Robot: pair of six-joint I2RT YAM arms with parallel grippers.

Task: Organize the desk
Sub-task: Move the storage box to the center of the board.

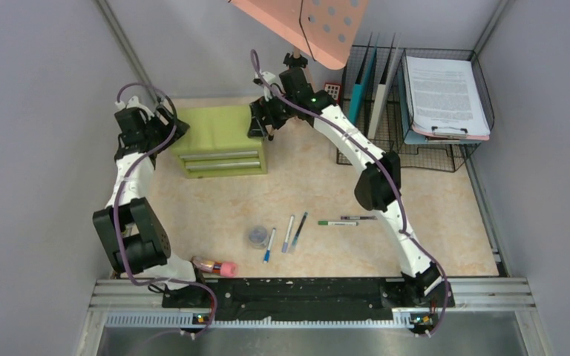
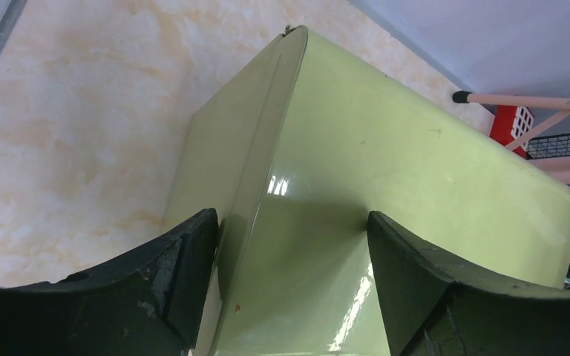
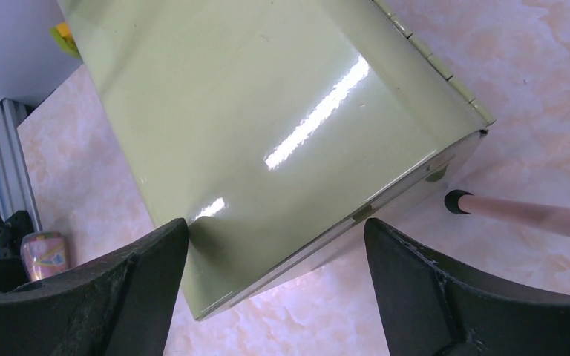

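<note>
Wide open, the left gripper (image 2: 291,241) straddles an upper edge on the left side of the green cabinet (image 1: 219,132). One finger is beside a side wall and the other over the top; whether either touches, I cannot tell. The right gripper (image 3: 276,236) is also spread wide, holding nothing, astride the cabinet's upper right edge.

The cabinet stands at the back left of the table (image 1: 445,230), the pale marbled top that fills the space between the grey walls. Its two drawers are shut, so their contents are hidden.

At the back right, a wire file rack (image 1: 350,67) holds upright folders (image 1: 361,81), teal and white. Just beside it, a wire tray (image 1: 487,104) holds a stack of printed papers (image 1: 444,89).

Toward the front, a small round lidded tub (image 1: 257,236) sits on the table, its contents too small to make out. Several pens (image 1: 289,233) lie loose beside it. A pink-capped tube (image 1: 215,265) lies near the left arm's base.
</note>
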